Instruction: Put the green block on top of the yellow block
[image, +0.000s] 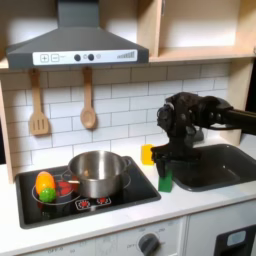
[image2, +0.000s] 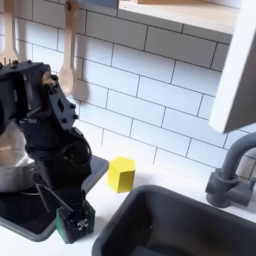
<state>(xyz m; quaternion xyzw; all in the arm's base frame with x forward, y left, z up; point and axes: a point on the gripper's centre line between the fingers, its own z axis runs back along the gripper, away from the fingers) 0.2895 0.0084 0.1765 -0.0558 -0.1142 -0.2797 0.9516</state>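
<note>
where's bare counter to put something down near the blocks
In the second exterior view, white counter lies bare behind the yellow block, up to the tiled wall. It's crowded where the gripper sits over the green block, between stove and sink.

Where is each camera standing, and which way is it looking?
First exterior view: in front of the toy kitchen, facing the tiled wall; shows the pot, sink and the arm reaching in from the first exterior view's right.
Second exterior view: close by the counter, looking along it towards the tap; the arm stands at the second exterior view's left.
Both exterior views share the gripper over the green block, and the yellow block.
</note>
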